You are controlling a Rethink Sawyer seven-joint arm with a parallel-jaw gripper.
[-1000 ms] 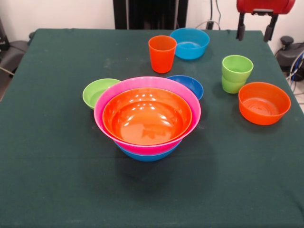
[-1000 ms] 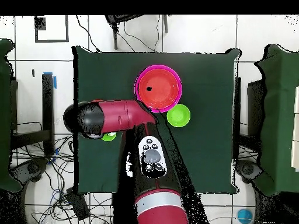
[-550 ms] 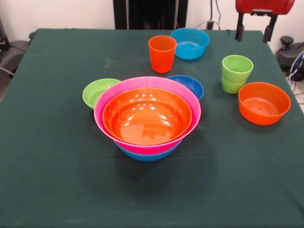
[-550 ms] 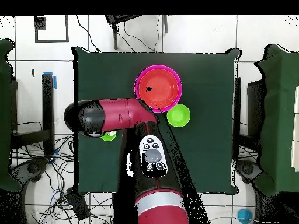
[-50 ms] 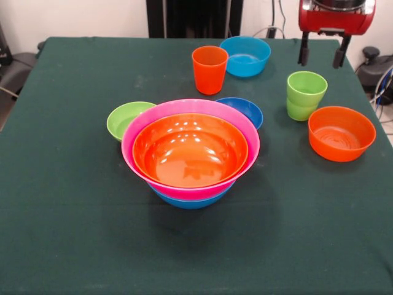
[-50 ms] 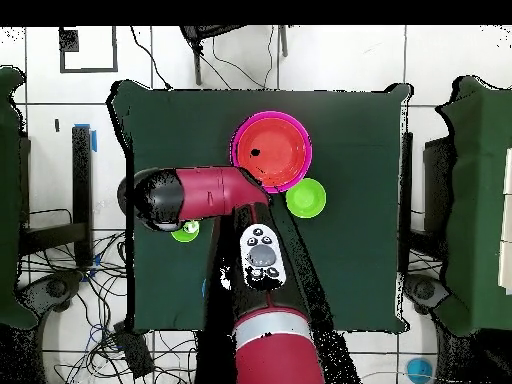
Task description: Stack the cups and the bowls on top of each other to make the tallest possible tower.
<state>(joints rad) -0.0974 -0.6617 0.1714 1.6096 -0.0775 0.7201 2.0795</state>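
The tower (image 5: 190, 153) stands mid-table: a large orange bowl (image 5: 187, 150) nested in a pink bowl (image 5: 136, 126), which sits in a blue bowl (image 5: 190, 201). From overhead the tower (image 6: 271, 152) shows orange inside a pink rim. Two lime green cups (image 5: 305, 93) stand nested at the right, and peek out beside the arm as the green cups (image 6: 185, 230) from above. My gripper (image 5: 320, 54) hangs open and empty above and slightly in front of them. An orange cup (image 5: 209, 69) stands upright at the back.
Around the tower lie a small lime green bowl (image 5: 126, 118), a dark blue bowl (image 5: 247, 109), a light blue bowl (image 5: 245, 56) and an orange bowl (image 5: 341, 133). The arm (image 6: 200, 195) covers much of the table from overhead; the green bowl (image 6: 305, 198) shows beside it.
The gripper has shifted a little to the left and lower in the front view, closer to the green cups. Nothing on the table has moved.
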